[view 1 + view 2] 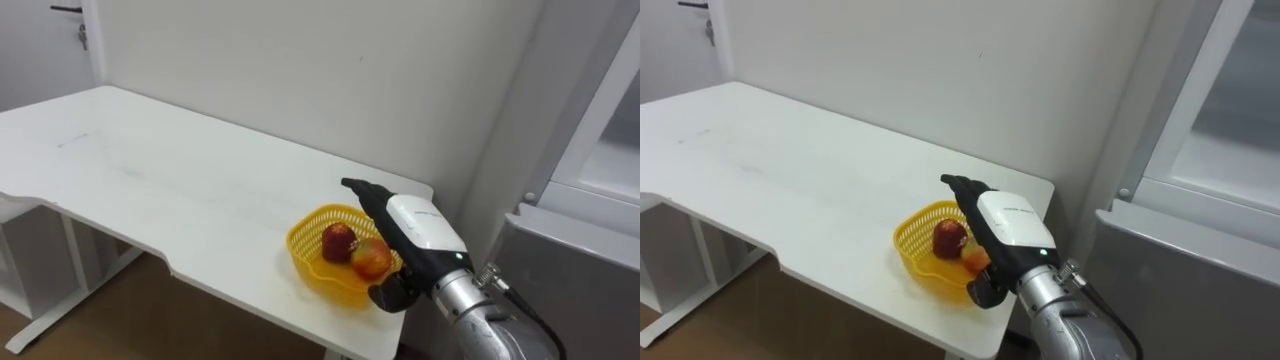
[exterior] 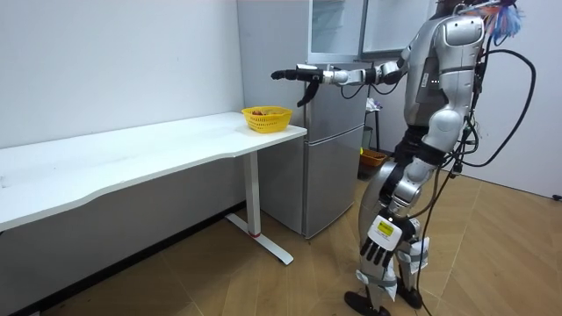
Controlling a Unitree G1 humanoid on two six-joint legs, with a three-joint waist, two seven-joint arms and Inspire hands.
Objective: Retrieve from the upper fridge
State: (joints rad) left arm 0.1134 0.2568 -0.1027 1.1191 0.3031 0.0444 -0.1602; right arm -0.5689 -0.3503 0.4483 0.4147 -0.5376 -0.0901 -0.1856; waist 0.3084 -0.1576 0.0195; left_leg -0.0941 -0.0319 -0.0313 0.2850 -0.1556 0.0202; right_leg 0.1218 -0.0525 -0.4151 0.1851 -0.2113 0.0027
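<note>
1. The right hand [image 1: 415, 225] is seen reaching in from the lower right of the eye views, stretched out above a yellow basket [image 1: 298, 240].
2. Its fingers [image 1: 362, 190] are held straight and apart from the thumb [image 1: 388, 296], which hangs down beside the basket's near rim. Nothing is held in this hand.
3. In the room view the hand is seen level with the robot's chest and clearly above the basket, not touching it.
4. A red apple [image 1: 338, 240] is seen lying in the basket, with a second fruit [image 1: 372, 260], orange-red, just beside it and partly covered by the hand.
5. The basket is set on a white table [image 1: 150, 180], near the end corner closest to the fridge [image 2: 338, 167]. The table is placed against a pale wall [image 1: 300, 70].
6. The grey fridge is placed just past that end of the table. Its upper compartment [image 2: 332, 26] is seen open, with a pale interior.
7. The robot is seen standing upright on the wooden floor in front of the fridge, turned toward the table.
8. The left hand [image 2: 378, 244] is hung low beside the thigh, its fingers relaxed and pointing down, with nothing in it.
</note>
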